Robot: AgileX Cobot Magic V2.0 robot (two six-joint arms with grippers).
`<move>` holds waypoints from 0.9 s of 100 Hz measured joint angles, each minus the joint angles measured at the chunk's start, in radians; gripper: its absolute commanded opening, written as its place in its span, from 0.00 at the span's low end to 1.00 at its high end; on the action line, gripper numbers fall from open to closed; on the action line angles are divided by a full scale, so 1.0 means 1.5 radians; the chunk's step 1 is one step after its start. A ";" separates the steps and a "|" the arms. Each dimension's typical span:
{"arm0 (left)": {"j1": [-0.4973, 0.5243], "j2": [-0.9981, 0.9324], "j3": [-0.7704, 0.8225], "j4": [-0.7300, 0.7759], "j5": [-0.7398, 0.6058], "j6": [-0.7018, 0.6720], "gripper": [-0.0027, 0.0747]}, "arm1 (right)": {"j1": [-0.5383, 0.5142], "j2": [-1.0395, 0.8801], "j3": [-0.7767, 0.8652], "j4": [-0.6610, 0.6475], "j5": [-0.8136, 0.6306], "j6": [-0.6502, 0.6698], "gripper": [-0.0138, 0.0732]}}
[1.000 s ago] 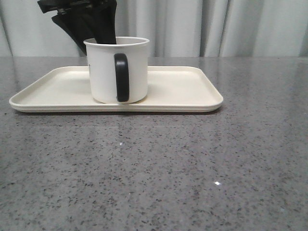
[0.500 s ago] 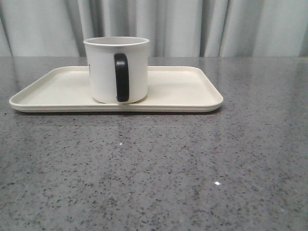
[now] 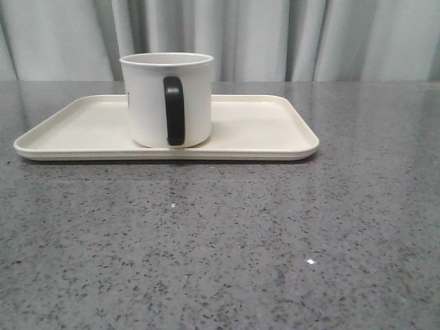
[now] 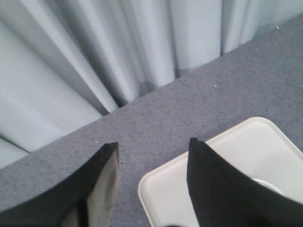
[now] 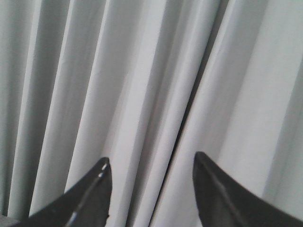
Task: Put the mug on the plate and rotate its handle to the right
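Front view shows the mug [image 3: 167,100] standing upright on the plate [image 3: 261,134], about midway across it, with the handle [image 3: 174,111] facing the camera rather than to the right. It looks rigid, smooth and probably light; glazed walls may slip, so the rim or the handle loop seems the surest hold for turning it. Body is white, handle glossy black, with a sliver of dark print at its left edge. Left gripper [image 4: 151,163] hangs above the plate's corner, jaws wide and empty. Right gripper [image 5: 151,170] faces the curtain [image 5: 142,71], also wide, holding nothing.
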State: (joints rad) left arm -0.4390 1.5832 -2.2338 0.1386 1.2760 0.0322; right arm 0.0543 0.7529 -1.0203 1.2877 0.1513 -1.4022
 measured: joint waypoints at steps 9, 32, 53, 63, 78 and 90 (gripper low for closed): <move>0.000 -0.036 -0.002 0.038 0.001 -0.013 0.47 | 0.000 0.026 -0.025 -0.003 0.017 0.000 0.62; 0.000 -0.116 -0.002 0.078 0.004 -0.033 0.47 | 0.000 0.108 -0.124 -0.005 0.107 0.000 0.62; 0.000 -0.194 0.068 0.085 0.004 -0.044 0.47 | 0.000 0.183 -0.207 -0.011 0.187 0.009 0.62; 0.000 -0.236 0.129 0.102 0.004 -0.049 0.47 | 0.000 0.215 -0.240 -0.020 0.220 0.025 0.62; 0.000 -0.302 0.233 0.145 0.004 -0.059 0.47 | 0.000 0.254 -0.280 -0.037 0.261 0.052 0.62; 0.000 -0.350 0.308 0.187 0.005 -0.102 0.47 | 0.000 0.278 -0.297 -0.045 0.282 0.072 0.62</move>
State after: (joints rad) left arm -0.4390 1.0589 -1.7714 0.4187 1.2837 -0.1202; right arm 0.0543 1.1705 -1.4655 1.2203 0.5748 -1.2945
